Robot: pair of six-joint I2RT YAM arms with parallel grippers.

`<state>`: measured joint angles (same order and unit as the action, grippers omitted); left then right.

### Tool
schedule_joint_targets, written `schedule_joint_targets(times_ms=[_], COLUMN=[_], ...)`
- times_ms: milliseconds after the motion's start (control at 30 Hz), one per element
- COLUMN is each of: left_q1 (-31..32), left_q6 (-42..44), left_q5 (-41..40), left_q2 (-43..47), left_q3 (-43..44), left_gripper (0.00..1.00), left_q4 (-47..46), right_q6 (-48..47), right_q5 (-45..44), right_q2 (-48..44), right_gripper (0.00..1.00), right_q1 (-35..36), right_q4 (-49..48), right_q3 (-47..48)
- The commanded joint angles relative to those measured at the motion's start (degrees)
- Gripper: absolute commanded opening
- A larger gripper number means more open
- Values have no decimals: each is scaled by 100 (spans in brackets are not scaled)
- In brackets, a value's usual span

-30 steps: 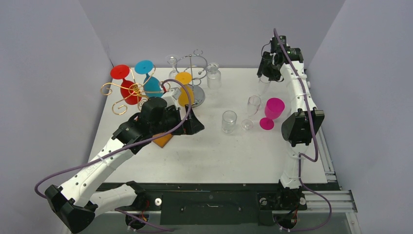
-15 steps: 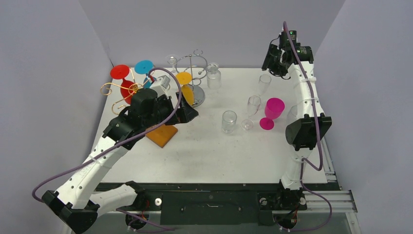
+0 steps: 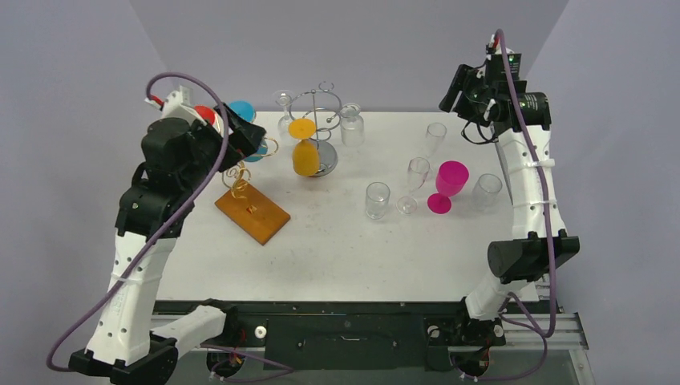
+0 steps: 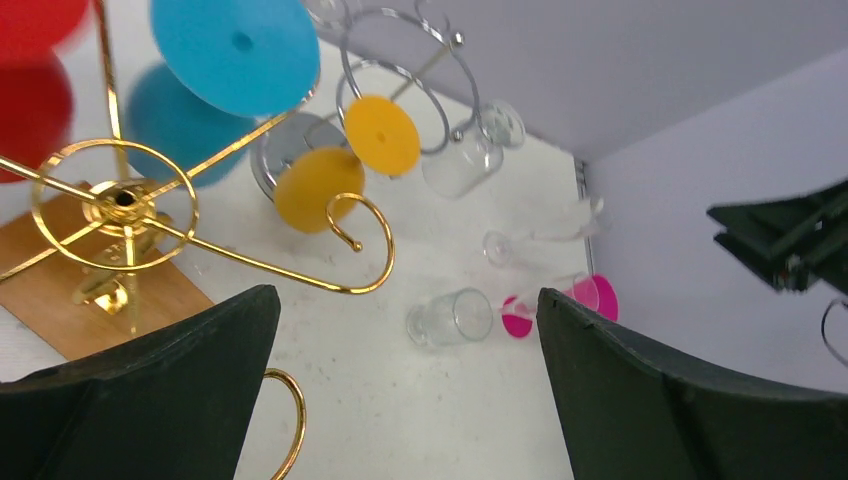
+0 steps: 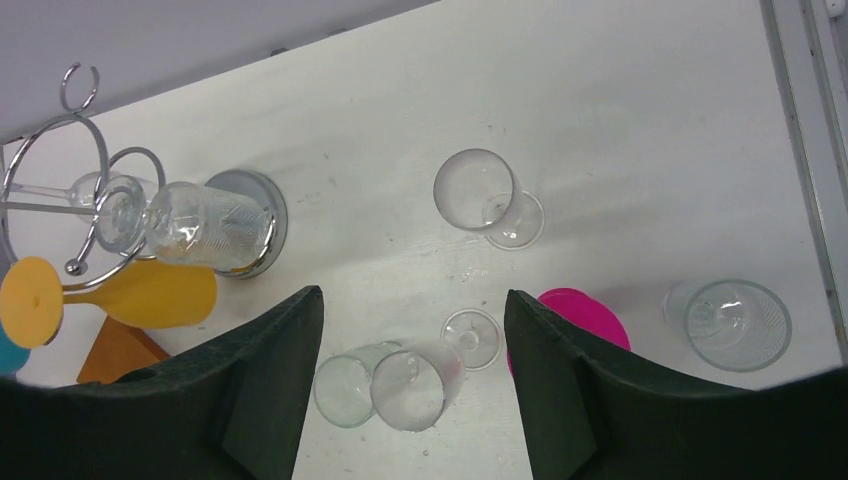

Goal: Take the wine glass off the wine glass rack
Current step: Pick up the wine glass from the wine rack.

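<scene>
A silver wire rack (image 3: pixel 319 112) at the back holds an orange wine glass (image 3: pixel 305 152) upside down, plus clear glasses (image 3: pixel 350 124). A gold wire rack (image 3: pixel 239 178) on a wooden base holds a red glass (image 3: pixel 204 115) and a blue glass (image 3: pixel 240 110). My left gripper (image 3: pixel 245 133) is open and empty, raised over the gold rack beside the blue glass. In the left wrist view the gripper (image 4: pixel 405 400) frames the table, with the orange glass (image 4: pixel 318 190) and blue glass (image 4: pixel 235 45) ahead. My right gripper (image 3: pixel 459 90) is open and empty, high at the back right; it also shows in the right wrist view (image 5: pixel 415 390).
Standing on the table at right are a magenta glass (image 3: pixel 449 180), a clear flute (image 3: pixel 417 172), a clear tumbler (image 3: pixel 377 199) and two more clear glasses (image 3: pixel 435 136) (image 3: pixel 486 191). The gold rack's wooden base (image 3: pixel 252 212) lies left of centre. Walls close the back and sides.
My left arm rose and swung back left, from low by the wooden base to above the gold rack. My right arm lifted up and to the right, away from the back clear glass.
</scene>
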<state>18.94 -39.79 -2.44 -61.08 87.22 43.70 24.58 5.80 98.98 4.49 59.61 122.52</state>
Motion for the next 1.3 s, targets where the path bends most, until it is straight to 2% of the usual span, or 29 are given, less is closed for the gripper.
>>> schedule_joint_targets(times_ms=[0,167,233,433,533,700,967,1267], left_q1=[-603,-1054,-1233,-2353,-2988,-3702,-4096,-4145], left_q6=[62,20,10,-89,-144,-63,212,316], left_q5=[-344,-164,-155,196,756,1741,2225,2589], left_q2=[-13,-181,-231,-482,-678,-1177,-1685,-2149], left_q3=[697,918,979,1156,1174,1236,1331,1433], left_gripper=[100,100,96,92,88,80,65,55], left_q4=[87,85,75,-34,-136,-256,-232,-265], right_q6=[74,81,114,184,208,250,293,306], right_q5=[146,220,299,342,316,336,383,374], right_q2=[-626,-925,-1030,-1346,-1486,-1752,-1902,-1885], right_gripper=[63,64,64,64,64,64,64,64], right_q1=[24,21,42,334,472,580,660,666], right_q4=[-490,-604,-661,-792,-895,-1032,-1110,-1119], right_q3=[-459,-735,-851,-1223,-1432,-1895,-2051,-2043])
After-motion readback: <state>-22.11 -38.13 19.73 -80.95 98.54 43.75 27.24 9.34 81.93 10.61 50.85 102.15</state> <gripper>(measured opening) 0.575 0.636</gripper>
